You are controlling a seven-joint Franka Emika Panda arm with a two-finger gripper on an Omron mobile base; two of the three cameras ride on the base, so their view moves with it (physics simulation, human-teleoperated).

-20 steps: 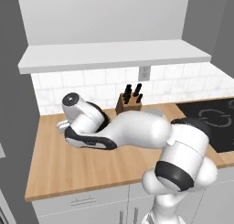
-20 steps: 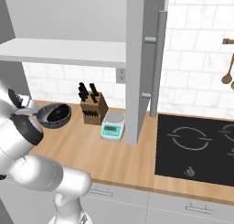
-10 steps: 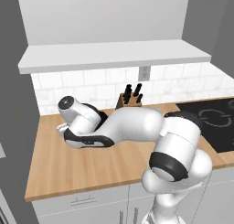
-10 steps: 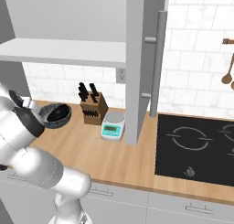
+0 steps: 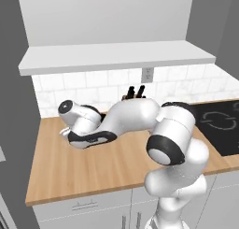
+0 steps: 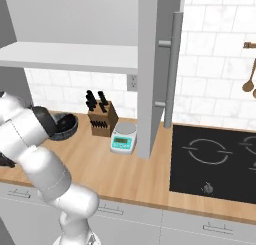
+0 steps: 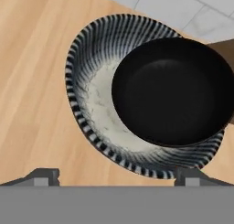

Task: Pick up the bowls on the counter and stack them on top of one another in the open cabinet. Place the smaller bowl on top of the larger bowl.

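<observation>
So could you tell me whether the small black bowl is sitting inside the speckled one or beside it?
Cannot tell for sure. In the hand view the smaller bowl overlaps the larger bowl, covering its right side, but it may be nested or merely nearer the camera.

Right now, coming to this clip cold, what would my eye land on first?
In the hand view, the glossy black smaller bowl overlaps the striped, speckled larger bowl, both seen from above over the wooden counter. In the left base view, the white arm stretches low across the counter beneath the open cabinet. In the right base view, a knife block and a scale stand nearby.
</observation>
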